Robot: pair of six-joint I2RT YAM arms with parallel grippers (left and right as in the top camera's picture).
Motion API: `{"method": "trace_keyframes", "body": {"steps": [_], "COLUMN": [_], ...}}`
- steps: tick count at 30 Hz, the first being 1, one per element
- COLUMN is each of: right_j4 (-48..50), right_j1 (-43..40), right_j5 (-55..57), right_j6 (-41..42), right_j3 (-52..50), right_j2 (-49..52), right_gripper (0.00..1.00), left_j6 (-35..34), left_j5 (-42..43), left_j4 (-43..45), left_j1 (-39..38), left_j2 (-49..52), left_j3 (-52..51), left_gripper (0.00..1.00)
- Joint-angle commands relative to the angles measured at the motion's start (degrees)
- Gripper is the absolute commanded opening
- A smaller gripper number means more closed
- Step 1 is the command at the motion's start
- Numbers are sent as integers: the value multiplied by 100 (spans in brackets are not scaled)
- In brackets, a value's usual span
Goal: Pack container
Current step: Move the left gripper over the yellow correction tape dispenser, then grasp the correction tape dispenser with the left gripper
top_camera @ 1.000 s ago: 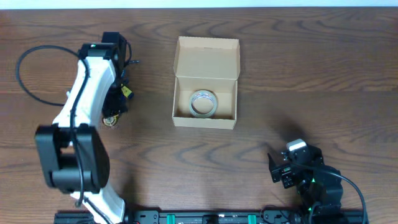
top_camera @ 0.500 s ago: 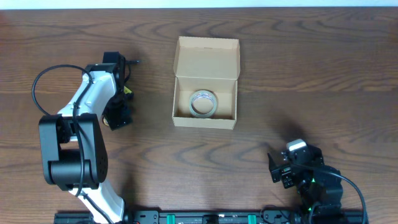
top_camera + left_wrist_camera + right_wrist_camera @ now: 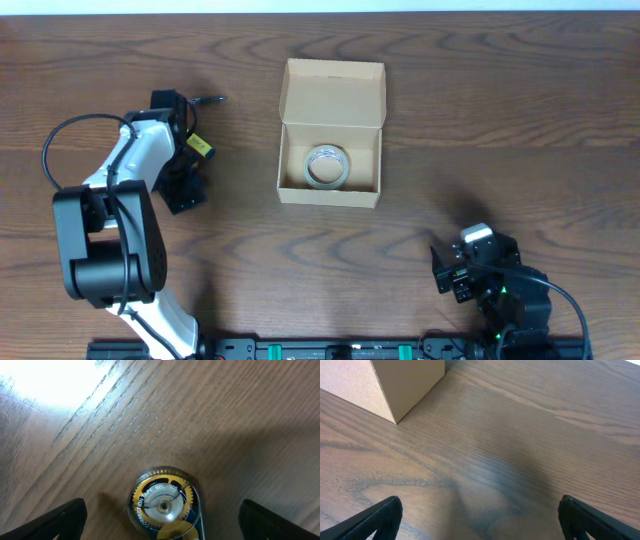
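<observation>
The container, a tan cardboard box (image 3: pixel 331 188), stands open at the table's middle with its flap lid (image 3: pixel 334 92) folded back; a clear tape roll (image 3: pixel 326 166) lies inside. A yellow and clear correction tape dispenser (image 3: pixel 203 148) lies on the table left of the box. In the left wrist view the dispenser (image 3: pixel 164 502) lies between my left gripper's (image 3: pixel 162 527) open fingers, apart from both. My left gripper (image 3: pixel 193 162) is low over it. My right gripper (image 3: pixel 452 272) is open and empty at the front right; its view shows a box corner (image 3: pixel 395 385).
A thin dark pen-like thing (image 3: pixel 207 100) lies beyond the left arm. The left arm's black cable (image 3: pixel 50 150) loops out to the left. The brown wooden table (image 3: pixel 500 130) carries all of this.
My left arm has folded back, lowering around the correction tape, which stayed in place. The right arm and the box have not moved.
</observation>
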Motion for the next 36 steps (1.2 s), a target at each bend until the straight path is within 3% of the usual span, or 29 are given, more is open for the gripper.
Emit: {"method": "trace_keyframes", "body": {"steps": [1, 6, 14, 22, 26, 36], "right_j4": [-11, -11, -11, -9, -9, -9], "right_j1": [-46, -46, -46, -46, -46, -46], "right_j5": [-4, -4, -4, -4, -4, -4], "right_j6": [59, 59, 59, 59, 59, 59], "right_j3": [-15, -15, -15, -15, -15, -15], "right_j2": [-35, -35, -35, -35, -35, -35], "right_gripper": [99, 99, 99, 99, 99, 99], "left_j6": [-343, -343, -343, -341, -341, -315], "left_j5": [28, 258, 337, 332, 332, 376], "left_j4": [7, 291, 350, 350, 350, 348], "left_j1": [44, 39, 24, 35, 35, 33], "left_j2": [57, 337, 391, 391, 391, 343], "left_j3": [-44, -44, -44, -44, -44, -44], "left_gripper": [99, 100, 90, 58, 34, 21]}}
